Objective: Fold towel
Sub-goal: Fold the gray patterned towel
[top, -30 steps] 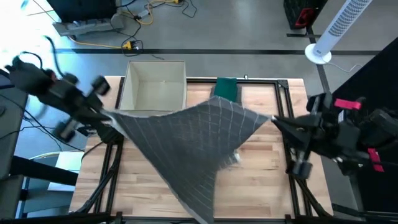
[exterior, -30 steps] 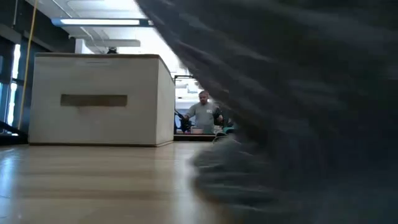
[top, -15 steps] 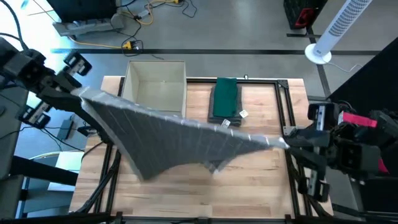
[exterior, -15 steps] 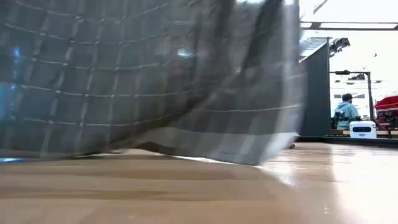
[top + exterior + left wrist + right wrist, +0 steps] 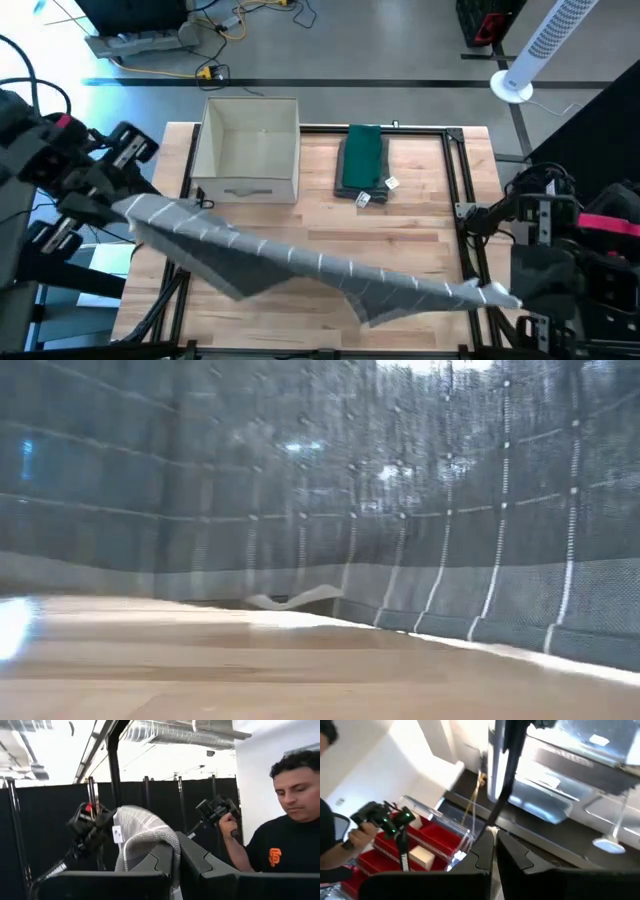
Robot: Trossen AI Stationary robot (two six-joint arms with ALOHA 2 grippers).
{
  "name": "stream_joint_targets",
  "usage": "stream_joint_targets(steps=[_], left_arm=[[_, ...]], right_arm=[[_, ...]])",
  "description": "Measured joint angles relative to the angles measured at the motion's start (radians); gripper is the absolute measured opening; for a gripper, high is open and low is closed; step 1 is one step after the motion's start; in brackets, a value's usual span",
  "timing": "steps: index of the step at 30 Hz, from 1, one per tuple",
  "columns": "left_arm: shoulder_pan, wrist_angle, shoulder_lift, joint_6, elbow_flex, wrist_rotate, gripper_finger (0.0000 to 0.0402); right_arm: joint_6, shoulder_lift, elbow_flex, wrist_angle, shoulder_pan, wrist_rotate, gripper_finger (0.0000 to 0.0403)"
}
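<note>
Both arms have carried the grey towel (image 5: pixel 300 262) toward the near side since half a second ago: then it hung as a broad sheet over the middle of the counter (image 5: pixel 400 215), now it is pulled into a long narrow band running from the left edge to the near right corner.

From above, the left end effector (image 5: pixel 128 208) is clamped on the towel's left end just off the counter's left edge. The right end effector (image 5: pixel 500 297) grips the other end at the near right corner. A cardboard box (image 5: pixel 248 150) stands at the far left, a folded green cloth (image 5: pixel 361 160) to its right, both clear of the towel.

At counter height, the towel (image 5: pixel 330 500) fills nearly the whole view as a hanging curtain, its lower hem close above the wood.

On the left wrist, the fingers (image 5: pixel 157 862) pinch bunched towel (image 5: pixel 142 832); a person (image 5: pixel 285 820) sits beyond.

On the right wrist, the fingers (image 5: pixel 485 852) are pressed together; a bit of towel shows between them.
</note>
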Motion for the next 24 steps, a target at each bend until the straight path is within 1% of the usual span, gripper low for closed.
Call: stream_joint_targets(steps=[2,5,11,17,20,21,24], left_arm=[[-0.042,0.006,0.033,0.042,0.034,-0.050,0.0000],[-0.091,0.024,0.081,0.106,0.078,-0.108,0.0000],[-0.153,0.141,0.118,0.207,0.079,-0.205,0.0000],[-0.173,0.235,0.130,0.211,0.081,-0.237,0.0000],[-0.173,0.238,0.132,0.194,0.080,-0.270,0.0000],[-0.173,0.233,0.133,0.192,0.080,-0.294,0.0000],[-0.170,0.196,0.131,0.189,0.080,-0.401,0.0000]], right_arm=[[-0.011,0.000,0.000,0.000,0.007,-0.025,0.0000],[-0.043,0.002,0.000,0.008,0.021,-0.029,0.0000],[-0.140,0.020,0.000,0.038,0.049,-0.032,0.0000],[-0.206,0.023,0.000,0.053,0.075,-0.033,0.0000],[-0.243,0.023,0.000,0.052,0.087,-0.027,0.0001],[-0.256,0.023,0.000,0.052,0.090,-0.016,0.0000],[-0.283,0.022,0.000,0.057,0.097,0.063,0.0000]])
